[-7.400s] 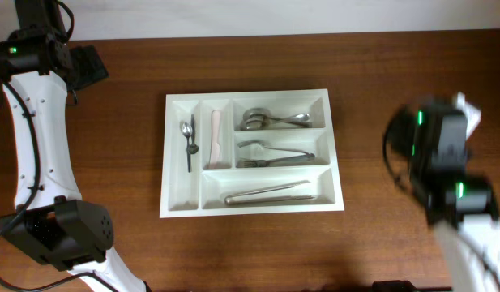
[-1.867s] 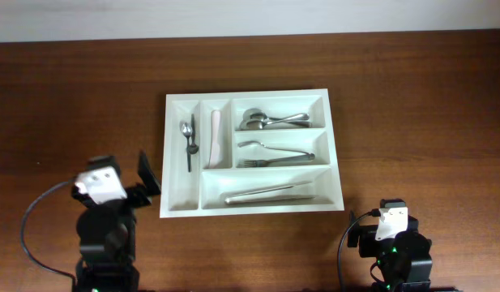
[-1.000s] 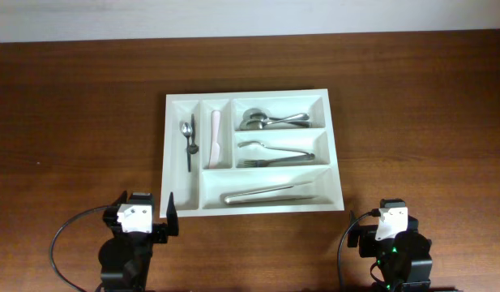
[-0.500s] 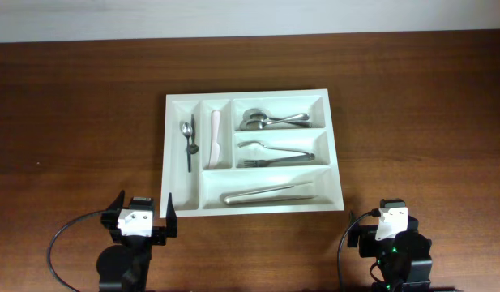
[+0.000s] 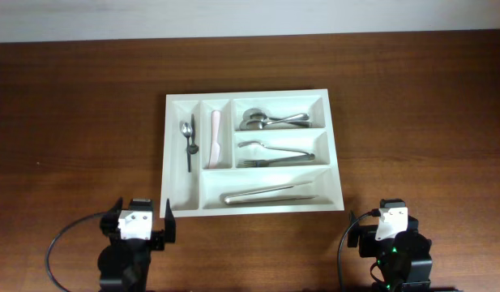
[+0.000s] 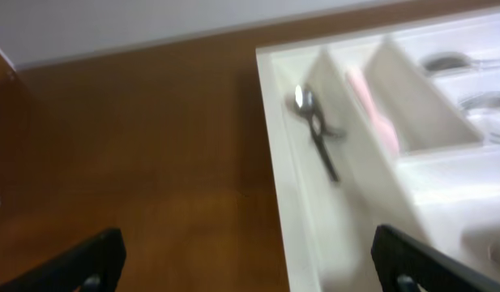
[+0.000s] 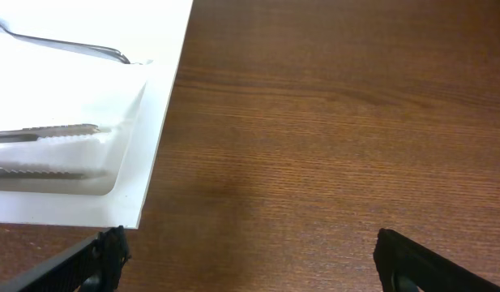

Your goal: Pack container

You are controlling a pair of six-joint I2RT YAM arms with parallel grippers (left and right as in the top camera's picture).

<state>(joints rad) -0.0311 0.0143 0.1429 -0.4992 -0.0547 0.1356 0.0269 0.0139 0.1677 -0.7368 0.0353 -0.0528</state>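
Observation:
A white cutlery tray point(image 5: 175, 207) lies mid-table. Its compartments hold a small dark spoon point(image 5: 187, 139), a pink-handled piece point(image 5: 215, 134), spoons point(image 5: 270, 120), forks point(image 5: 275, 154) and knives point(image 5: 270, 193). My left gripper point(image 5: 144, 221) is open and empty at the front edge, just before the tray's front left corner; its wrist view shows the tray's left side point(image 6: 292, 203) and the dark spoon point(image 6: 314, 130). My right gripper point(image 5: 378, 231) is open and empty at the front right; its wrist view shows the tray's corner point(image 7: 152, 162) and bare wood.
The brown wooden table point(image 5: 412, 122) surrounds the tray on every side. A pale wall runs along the table's far edge point(image 5: 250, 16).
The left arm swung from the far left back to the front edge and is still moving near the tray's front left corner. The right arm has stayed still for the last two seconds.

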